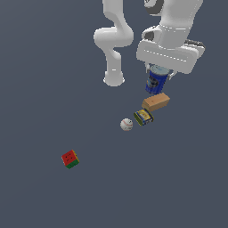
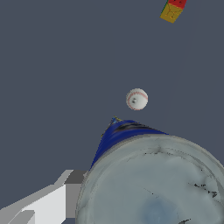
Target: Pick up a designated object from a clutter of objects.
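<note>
The blue can (image 1: 156, 81) with a white-and-dark label hangs under my gripper (image 1: 158, 71), lifted off the floor above the brown box (image 1: 156, 102). The gripper's jaws show below the hand in the exterior view, closed around the can's top. In the wrist view the can's silver-grey lid (image 2: 153, 183) fills the lower right of the frame, its blue side (image 2: 118, 135) shows beyond it, and one finger (image 2: 48, 201) presses against it.
The brown cardboard box lies on its side below the can. The yellow-green tin (image 1: 143, 117) leans next to it. The white baseball (image 1: 126, 124) (image 2: 137, 99) sits nearby. The red-green puzzle cube (image 1: 70, 159) (image 2: 173, 8) lies apart. The arm's base (image 1: 114, 80) stands behind.
</note>
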`<state>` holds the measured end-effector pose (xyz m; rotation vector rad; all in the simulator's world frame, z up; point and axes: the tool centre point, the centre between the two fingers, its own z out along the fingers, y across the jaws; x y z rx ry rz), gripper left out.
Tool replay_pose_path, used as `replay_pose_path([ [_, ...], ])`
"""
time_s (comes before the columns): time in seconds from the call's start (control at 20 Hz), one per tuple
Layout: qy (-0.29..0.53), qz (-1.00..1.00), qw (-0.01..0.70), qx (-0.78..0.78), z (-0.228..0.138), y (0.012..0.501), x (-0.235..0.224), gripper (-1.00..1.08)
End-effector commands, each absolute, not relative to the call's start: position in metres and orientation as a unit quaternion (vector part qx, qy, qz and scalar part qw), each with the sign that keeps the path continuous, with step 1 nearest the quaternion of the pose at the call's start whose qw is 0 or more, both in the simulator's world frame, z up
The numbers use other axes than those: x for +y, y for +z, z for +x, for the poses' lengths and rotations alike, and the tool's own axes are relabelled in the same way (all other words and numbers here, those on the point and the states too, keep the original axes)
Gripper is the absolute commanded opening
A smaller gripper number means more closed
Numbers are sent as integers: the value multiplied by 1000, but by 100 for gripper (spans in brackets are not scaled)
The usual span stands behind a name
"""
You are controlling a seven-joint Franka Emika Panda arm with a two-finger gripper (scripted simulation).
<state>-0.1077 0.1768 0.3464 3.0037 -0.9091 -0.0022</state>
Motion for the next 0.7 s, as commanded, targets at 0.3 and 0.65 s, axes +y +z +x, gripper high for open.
replay_pose_path([
  [0.3, 0, 957, 0, -290, -102, 405, 218, -100],
  [0.65, 0, 957, 0, -291, -98, 428, 236, -100],
])
